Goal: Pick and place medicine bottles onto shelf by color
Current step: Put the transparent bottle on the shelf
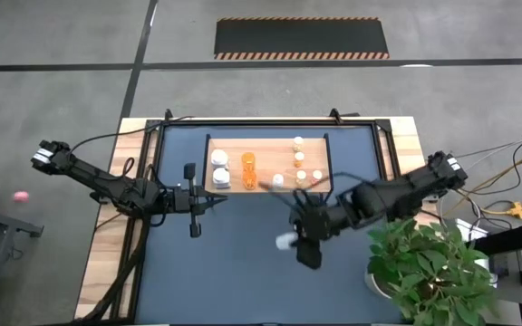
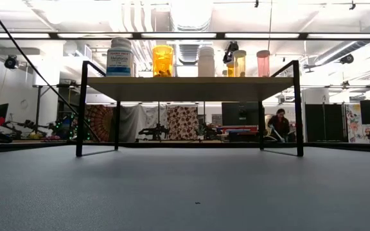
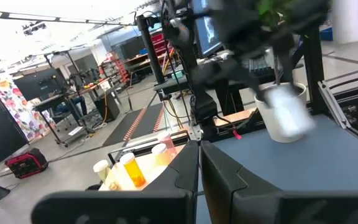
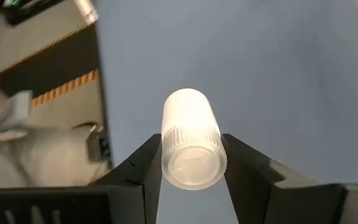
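White bottle (image 4: pixel 190 140) — right tool (image 4: pixel 191 163) clamps it, mid-table.

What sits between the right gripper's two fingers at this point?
A white medicine bottle, cap end toward the camera, sits between the right gripper's fingers, which close on its sides. The right wrist view shows it best; the high view shows it over bare tabletop.

Bottles (image 1: pixel 247 167) on shelf (image 1: pixel 270 145); one bottle (image 1: pixel 285 241) before shelf, between right end effector (image 1: pixel 295 240) fingers.

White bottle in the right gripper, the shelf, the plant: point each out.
White bottle (image 4: pixel 191 142): right wrist view, its side above the cap.
Shelf (image 1: pixel 265 149): high view, bare board.
Plant (image 1: pixel 433 263): high view, leaves.
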Available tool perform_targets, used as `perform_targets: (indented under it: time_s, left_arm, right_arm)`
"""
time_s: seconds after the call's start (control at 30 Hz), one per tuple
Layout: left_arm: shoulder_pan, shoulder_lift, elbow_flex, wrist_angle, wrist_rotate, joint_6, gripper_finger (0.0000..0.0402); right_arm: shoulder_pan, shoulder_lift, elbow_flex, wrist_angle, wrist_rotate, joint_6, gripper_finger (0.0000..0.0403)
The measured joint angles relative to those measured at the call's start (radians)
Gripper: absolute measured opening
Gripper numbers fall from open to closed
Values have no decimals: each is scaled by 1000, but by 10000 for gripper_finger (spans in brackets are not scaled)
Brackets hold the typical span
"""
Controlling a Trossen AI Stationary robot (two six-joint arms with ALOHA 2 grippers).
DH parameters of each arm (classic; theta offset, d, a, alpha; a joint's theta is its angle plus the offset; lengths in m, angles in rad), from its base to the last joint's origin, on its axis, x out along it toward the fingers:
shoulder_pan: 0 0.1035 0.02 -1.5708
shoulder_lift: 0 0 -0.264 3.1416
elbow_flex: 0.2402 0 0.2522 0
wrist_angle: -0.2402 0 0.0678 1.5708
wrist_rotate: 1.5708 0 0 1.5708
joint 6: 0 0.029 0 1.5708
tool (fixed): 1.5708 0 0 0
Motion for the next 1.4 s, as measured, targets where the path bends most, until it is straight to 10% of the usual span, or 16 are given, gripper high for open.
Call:
perform_targets:
  time_s: [0.7, 1.4]
  left_arm:
    - [0, 0, 0, 0, 0, 23, 0]
    - [0, 0, 0, 0, 0, 74, 0]
  right_arm:
    - [-529, 106, 327, -214, 71, -412, 133]
    - [-594, 376, 481, -453, 58, -641, 137]
